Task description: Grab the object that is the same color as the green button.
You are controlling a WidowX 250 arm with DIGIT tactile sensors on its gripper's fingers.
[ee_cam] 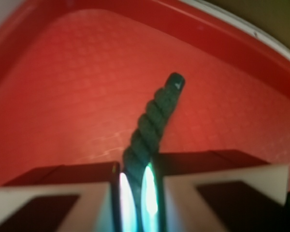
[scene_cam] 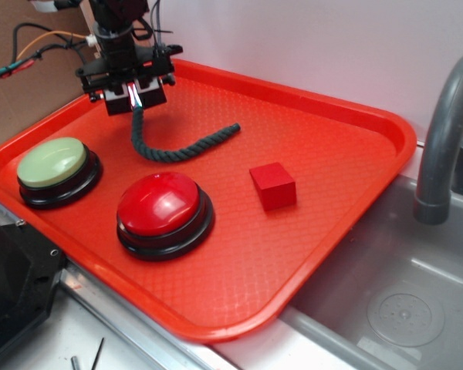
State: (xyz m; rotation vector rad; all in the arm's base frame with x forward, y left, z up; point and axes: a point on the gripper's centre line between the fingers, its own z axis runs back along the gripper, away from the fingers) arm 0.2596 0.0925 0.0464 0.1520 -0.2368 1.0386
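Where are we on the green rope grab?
Done: the gripper has picked the right target, the dark green rope matching the green button, and its fingers are shut on one end. In hand: the grasp. Left: lifting; most of the rope lies on the red tray.
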